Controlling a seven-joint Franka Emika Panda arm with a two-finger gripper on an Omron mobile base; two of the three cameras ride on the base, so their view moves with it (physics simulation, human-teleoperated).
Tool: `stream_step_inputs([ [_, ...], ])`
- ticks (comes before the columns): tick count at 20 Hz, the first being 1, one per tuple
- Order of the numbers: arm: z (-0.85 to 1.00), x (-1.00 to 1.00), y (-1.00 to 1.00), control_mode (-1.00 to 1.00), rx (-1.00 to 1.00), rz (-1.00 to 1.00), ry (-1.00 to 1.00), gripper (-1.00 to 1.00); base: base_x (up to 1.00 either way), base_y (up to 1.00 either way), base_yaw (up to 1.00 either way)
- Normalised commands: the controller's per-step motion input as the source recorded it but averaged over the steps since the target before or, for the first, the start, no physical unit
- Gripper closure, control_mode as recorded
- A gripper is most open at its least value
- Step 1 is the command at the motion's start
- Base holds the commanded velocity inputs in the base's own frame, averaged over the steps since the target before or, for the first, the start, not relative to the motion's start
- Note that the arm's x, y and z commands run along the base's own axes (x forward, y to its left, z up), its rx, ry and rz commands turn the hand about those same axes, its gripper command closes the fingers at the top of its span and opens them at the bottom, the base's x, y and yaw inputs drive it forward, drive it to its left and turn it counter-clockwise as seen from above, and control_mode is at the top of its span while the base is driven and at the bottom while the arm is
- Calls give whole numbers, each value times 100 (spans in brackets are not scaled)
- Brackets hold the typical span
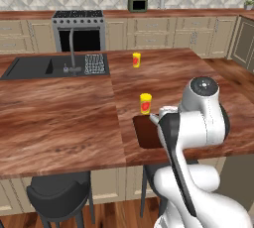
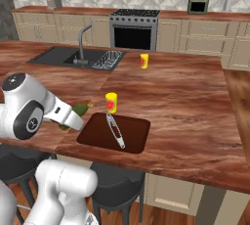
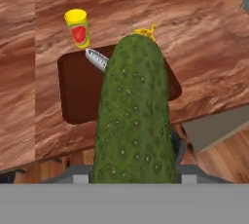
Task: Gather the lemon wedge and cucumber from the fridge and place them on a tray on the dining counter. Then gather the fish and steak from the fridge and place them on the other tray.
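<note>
The jaws are clamped on the stubby, bumpy dark green cucumber [image 3: 133, 116], which juts forward from between them. Beyond its tip lies the flat dark brown rectangular tray [image 3: 78, 91] on the reddish-brown wooden desk [image 3: 204, 38], carrying a pair of slim silvery tongs [image 2: 115, 130]. A small yellow jar with a red label [image 3: 78, 27] stands just past the tray's far edge. A bright yellow scrap [image 3: 146, 31] peeks out just behind the cucumber's tip.
</note>
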Motion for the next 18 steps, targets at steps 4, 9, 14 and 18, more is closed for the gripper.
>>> stream_step_inputs([
  [4,-51,63,33,-100,0,0,19,100,0,0,0],
  [9,-49,57,1,-100,1,0,3,100,0,0,0],
  [14,-62,47,0,-100,0,0,-1,100,0,0,0],
  [18,-55,41,0,-100,0,0,0,100,0,0,0],
])
